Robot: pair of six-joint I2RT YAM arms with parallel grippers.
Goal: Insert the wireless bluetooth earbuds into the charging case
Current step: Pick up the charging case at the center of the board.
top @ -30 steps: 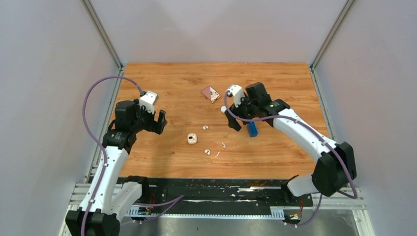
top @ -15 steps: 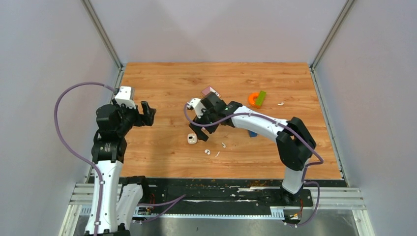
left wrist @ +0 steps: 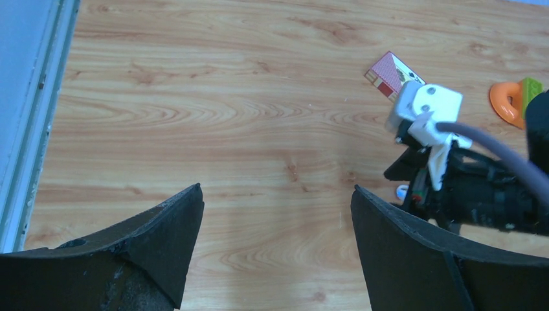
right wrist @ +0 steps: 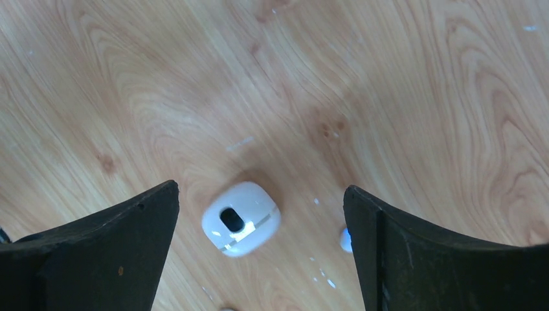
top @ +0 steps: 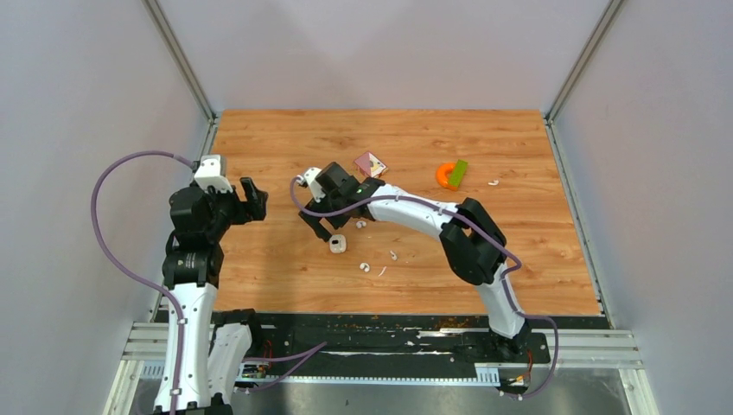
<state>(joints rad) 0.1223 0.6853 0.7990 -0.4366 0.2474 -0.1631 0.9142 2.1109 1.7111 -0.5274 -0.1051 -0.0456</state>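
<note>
No word, brand, number or sign can be read anywhere. The small red-patterned card, lying in the far half of the wooden table, has a dark mark on its white part, too small to make out. The small cream-white rounded charging case bears only a dark oval spot.

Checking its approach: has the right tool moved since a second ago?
Yes. The right tool swept left, from right of the red card to left of it, now open above the charging case.
</note>
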